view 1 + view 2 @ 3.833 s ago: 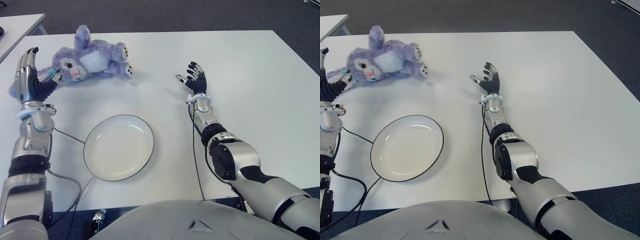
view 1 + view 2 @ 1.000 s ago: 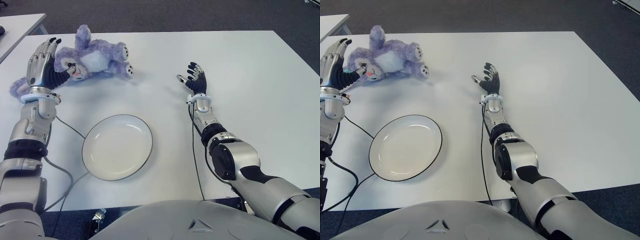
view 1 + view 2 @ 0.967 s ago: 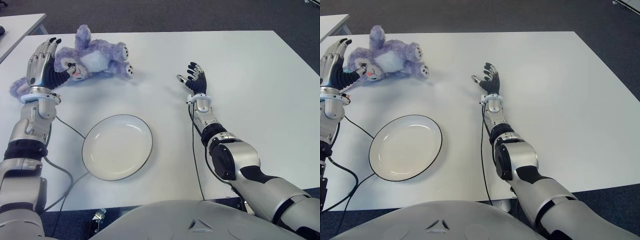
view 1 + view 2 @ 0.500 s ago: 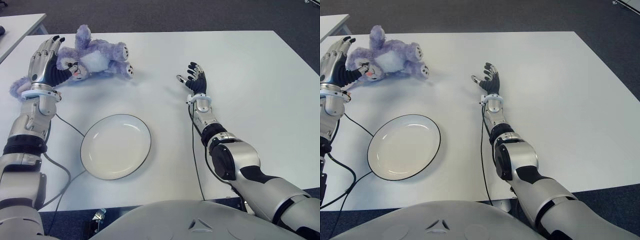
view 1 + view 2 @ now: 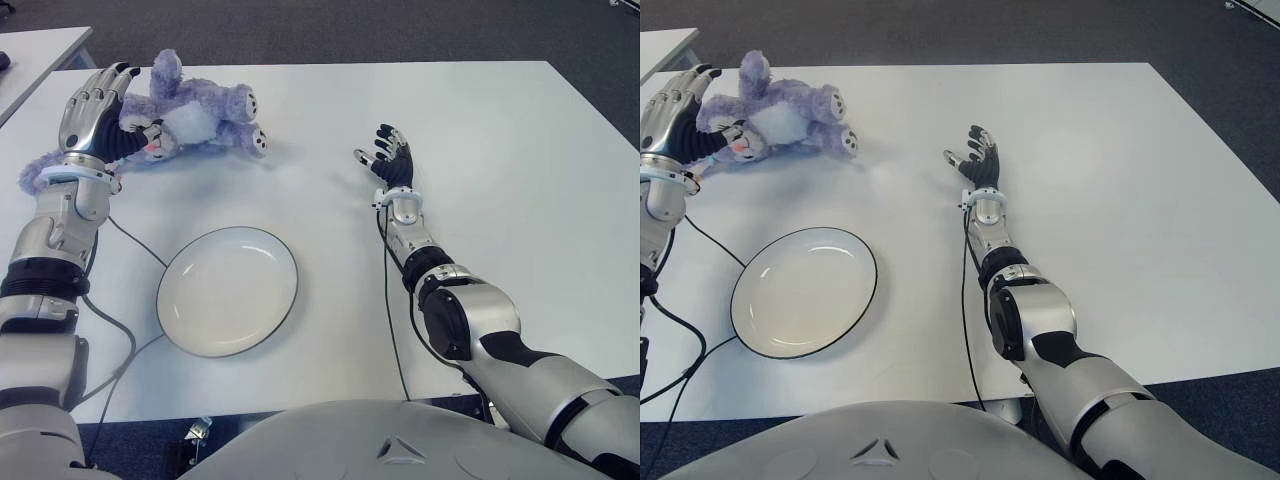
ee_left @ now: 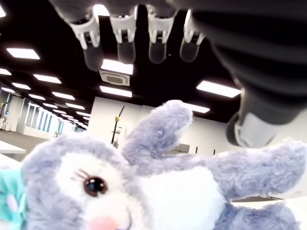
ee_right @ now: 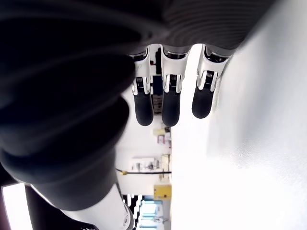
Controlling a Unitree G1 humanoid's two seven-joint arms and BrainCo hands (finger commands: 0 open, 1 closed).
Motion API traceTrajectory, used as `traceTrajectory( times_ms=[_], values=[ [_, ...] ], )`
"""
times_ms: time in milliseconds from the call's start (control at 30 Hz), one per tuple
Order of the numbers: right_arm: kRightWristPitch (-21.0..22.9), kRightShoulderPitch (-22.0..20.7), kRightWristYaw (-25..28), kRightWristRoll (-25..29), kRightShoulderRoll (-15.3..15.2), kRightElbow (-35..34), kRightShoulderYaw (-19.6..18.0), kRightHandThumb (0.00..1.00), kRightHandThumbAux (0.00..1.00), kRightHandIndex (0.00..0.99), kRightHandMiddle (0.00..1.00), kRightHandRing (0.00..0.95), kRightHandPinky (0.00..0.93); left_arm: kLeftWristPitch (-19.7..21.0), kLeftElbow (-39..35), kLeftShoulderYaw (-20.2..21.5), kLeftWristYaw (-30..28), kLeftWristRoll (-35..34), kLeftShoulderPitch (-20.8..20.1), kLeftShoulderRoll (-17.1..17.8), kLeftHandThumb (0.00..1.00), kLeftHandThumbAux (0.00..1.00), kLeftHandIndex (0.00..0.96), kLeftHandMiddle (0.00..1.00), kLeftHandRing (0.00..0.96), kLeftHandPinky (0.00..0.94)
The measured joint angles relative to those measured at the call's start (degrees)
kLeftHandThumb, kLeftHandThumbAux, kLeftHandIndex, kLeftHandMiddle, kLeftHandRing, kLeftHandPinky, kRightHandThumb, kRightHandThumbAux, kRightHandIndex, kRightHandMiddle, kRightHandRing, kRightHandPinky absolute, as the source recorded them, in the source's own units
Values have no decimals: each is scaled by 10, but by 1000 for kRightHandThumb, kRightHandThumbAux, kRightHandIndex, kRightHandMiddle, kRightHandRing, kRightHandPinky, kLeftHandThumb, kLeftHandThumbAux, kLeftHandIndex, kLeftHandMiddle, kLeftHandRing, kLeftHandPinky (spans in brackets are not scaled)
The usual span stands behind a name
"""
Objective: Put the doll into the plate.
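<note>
Nearest, at about seven o'clock on the white table (image 5: 480,130), the plate (image 5: 227,291) is seen lying empty, white with a dark rim; compared with half a second ago it is found slightly farther to the left. A thin cable (image 5: 122,345) is seen running from the left arm past the plate's left edge. Toward the middle, at about one o'clock from the plate, the right hand (image 5: 392,161) is shown with its fingers spread and nothing held, unchanged from the earlier pictures. Farthest, at about eleven o'clock, the doll (image 5: 195,113), a purple plush rabbit with a white belly, is seen lying on the table, well apart from the plate. The left hand (image 5: 97,111) has been brought closer over the doll's head than a moment before; its fingers (image 6: 124,36) are seen arched above the plush in the wrist view, apart and not yet closed around it.
</note>
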Motion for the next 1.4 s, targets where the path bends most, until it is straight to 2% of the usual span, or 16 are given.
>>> traceTrajectory(
  times_ms=[267, 400, 700, 967, 1000, 1100, 1400],
  values=[
    [0, 0, 0, 0, 0, 0, 1, 216, 950, 162, 183, 161, 165, 3, 0, -4, -25, 3, -8, 7, 343, 570, 0, 36, 56, 101],
    [0, 0, 0, 0, 0, 0, 1, 194, 950, 159, 180, 157, 166, 5, 0, -4, -31, 5, -10, 9, 348, 573, 0, 26, 45, 68],
    [0, 0, -1, 0, 0, 0, 1, 178, 956, 161, 181, 159, 170, 13, 0, -5, -53, 6, -19, 11, 343, 571, 0, 21, 39, 64],
    [0, 0, -3, 0, 0, 0, 2, 194, 958, 164, 181, 156, 160, 16, 0, -7, -61, 6, -29, 14, 336, 560, 0, 22, 40, 54],
    [0, 0, -3, 0, 0, 0, 2, 203, 957, 164, 180, 155, 159, 16, 0, -7, -63, 7, -29, 14, 340, 555, 0, 25, 42, 81],
    [0, 0, -3, 0, 0, 0, 2, 213, 955, 165, 180, 154, 161, 16, 0, -10, -63, 7, -31, 15, 344, 553, 0, 28, 45, 81],
    [0, 0, -3, 0, 0, 0, 1, 199, 956, 160, 176, 154, 164, 14, 10, -23, -67, 12, -38, 16, 357, 558, 0, 22, 45, 75]
  ],
)
